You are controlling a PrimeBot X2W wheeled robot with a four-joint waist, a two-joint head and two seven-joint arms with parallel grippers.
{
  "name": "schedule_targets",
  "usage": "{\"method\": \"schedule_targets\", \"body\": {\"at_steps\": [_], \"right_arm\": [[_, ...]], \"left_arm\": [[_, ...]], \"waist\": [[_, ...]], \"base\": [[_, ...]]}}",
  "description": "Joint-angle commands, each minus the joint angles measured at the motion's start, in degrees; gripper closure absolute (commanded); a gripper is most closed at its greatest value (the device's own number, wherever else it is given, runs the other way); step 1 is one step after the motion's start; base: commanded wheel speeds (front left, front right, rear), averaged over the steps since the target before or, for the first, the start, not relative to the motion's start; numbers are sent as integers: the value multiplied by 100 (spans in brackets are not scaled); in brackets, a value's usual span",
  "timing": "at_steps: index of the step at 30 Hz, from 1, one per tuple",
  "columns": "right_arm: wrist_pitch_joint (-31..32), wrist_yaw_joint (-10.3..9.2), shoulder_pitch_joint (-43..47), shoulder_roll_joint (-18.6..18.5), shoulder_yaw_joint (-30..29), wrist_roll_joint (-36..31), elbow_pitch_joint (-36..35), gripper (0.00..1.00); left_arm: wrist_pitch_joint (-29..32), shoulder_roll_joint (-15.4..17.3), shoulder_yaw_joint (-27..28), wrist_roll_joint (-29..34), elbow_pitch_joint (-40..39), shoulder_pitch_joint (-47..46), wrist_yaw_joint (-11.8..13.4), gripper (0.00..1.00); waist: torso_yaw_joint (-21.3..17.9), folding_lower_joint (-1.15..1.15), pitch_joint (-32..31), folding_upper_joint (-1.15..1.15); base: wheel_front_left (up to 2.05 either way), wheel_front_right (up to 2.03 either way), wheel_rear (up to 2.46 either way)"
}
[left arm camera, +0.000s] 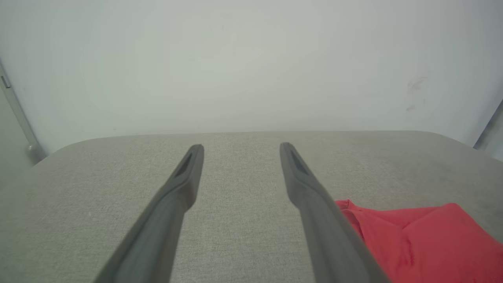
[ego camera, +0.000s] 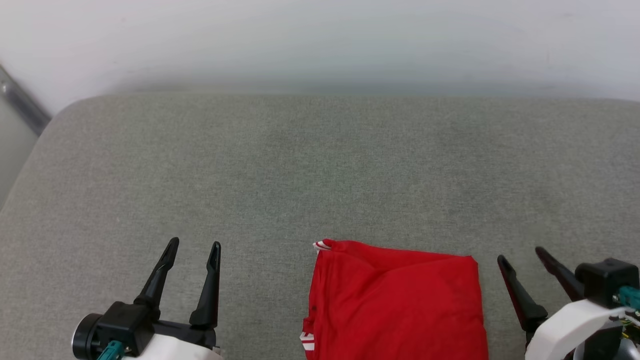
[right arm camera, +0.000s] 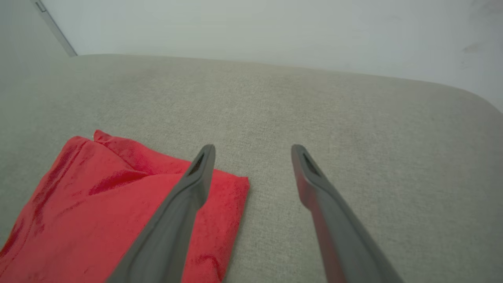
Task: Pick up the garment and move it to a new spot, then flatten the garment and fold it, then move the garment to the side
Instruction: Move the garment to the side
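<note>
**Grey padded surface** (ego camera: 320,165): a broad cushion of woven fabric with rounded far corners, extending ahead of both grippers and beneath them. **Pale wall** (ego camera: 320,40): it rises beyond the fingertips at the cushion's far edge.

**The garment** (ego camera: 395,305): red cloth folded into a compact rectangle, lying flat on the cushion between the two grippers. It sits just beside the right gripper's inner finger and farther from the left gripper. Its far edge is roughly level with the fingertips of both. In the right wrist view that inner finger crosses the cloth's near corner; it is above the cloth, not touching it.

**Left gripper** (ego camera: 194,243): jaws spread wide, holding nothing, with bare cushion between the fingers. **Right gripper** (ego camera: 520,254): jaws likewise spread wide and empty.

**Striped trim** (ego camera: 322,245): small red-and-white bands at the garment's far corner on the side towards the left gripper.
</note>
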Motion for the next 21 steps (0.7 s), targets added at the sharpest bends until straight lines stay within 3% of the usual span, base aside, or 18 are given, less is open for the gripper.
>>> {"method": "schedule_targets", "body": {"at_steps": [1,4,10,15,21], "right_arm": [[182,0,34,-74,57,75,-94,0],[1178,-1,112,-310,233,346,-290,0],[2757,-1,165,-355,331,561,-448,0],[3403,-1,41,-33,201,561,-176,0],[3582,0,-104,243,239,454,225,0]], "left_arm": [[-27,-1,22,-10,15,-50,-11,0],[-27,-7,-13,-21,28,-114,-11,0],[-27,-48,-88,-42,62,-280,-11,0],[-27,-61,-183,-47,115,-418,-10,0],[-27,-43,-249,-38,158,-541,-10,0]], "waist": [[23,0,53,0],[73,0,168,0],[212,0,405,0],[366,0,579,0],[526,0,733,0]], "base": [[0,0,0],[0,0,0],[0,0,0],[0,0,0],[0,0,0]]}}
